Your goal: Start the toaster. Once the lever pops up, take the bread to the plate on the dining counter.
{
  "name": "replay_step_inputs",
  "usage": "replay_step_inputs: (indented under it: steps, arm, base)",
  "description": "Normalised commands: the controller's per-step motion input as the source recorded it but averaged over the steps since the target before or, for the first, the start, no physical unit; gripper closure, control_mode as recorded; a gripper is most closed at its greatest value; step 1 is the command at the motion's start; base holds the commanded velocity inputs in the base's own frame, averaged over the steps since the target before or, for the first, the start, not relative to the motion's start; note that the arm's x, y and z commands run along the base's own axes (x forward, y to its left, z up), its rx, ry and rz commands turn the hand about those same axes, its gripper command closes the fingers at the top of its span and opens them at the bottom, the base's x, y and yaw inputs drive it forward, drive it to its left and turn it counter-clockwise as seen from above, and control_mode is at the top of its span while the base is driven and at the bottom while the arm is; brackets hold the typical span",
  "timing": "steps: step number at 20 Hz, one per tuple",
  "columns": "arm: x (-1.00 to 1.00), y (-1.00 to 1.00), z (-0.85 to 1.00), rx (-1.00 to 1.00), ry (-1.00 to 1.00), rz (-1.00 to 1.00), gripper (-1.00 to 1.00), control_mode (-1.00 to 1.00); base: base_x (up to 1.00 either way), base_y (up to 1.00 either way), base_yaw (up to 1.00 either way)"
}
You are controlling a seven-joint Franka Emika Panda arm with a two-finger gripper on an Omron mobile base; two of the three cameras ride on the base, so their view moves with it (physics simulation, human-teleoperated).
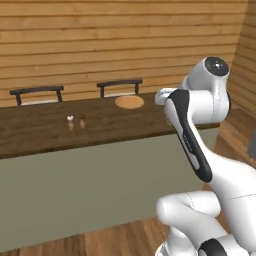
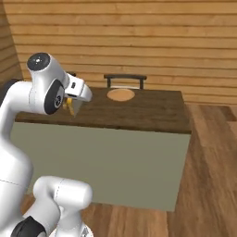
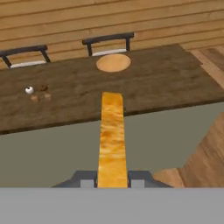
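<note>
The tabletop [image 1: 30, 131] was cut off at the 9 o'clock edge. Two tiny items [image 1: 76, 119] on it were too small to be identified. The bread [image 3: 113, 140] was seen edge-on in the hand view.

No text, label, brand, number or sign can be read in any view; the counter [image 1: 100, 127], the plate [image 3: 113, 62] and the bread [image 3: 112, 140] carry no writing.
</note>
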Motion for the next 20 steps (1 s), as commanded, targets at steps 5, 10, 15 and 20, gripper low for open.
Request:
replay_step_inputs:
  steps: [5, 10, 15, 20]
  arm:
    - [0.00, 0.00, 0.00, 0.00, 0.00, 0.00, 1.00, 1.00]
    - [0.00, 0.00, 0.00, 0.00, 0.00, 0.00, 1.00, 1.00]
    - [0.00, 0.00, 0.00, 0.00, 0.00, 0.00, 1.00, 1.00]
    - [0.00, 0.00, 0.00, 0.00, 0.00, 0.00, 1.00, 1.00]
  base:
    - [1.00, -0.56, 0.26]
    - [1.00, -0.38, 0.25]
    - [0.80, -0.10, 0.20]
    - [0.82, -0.01, 0.14]
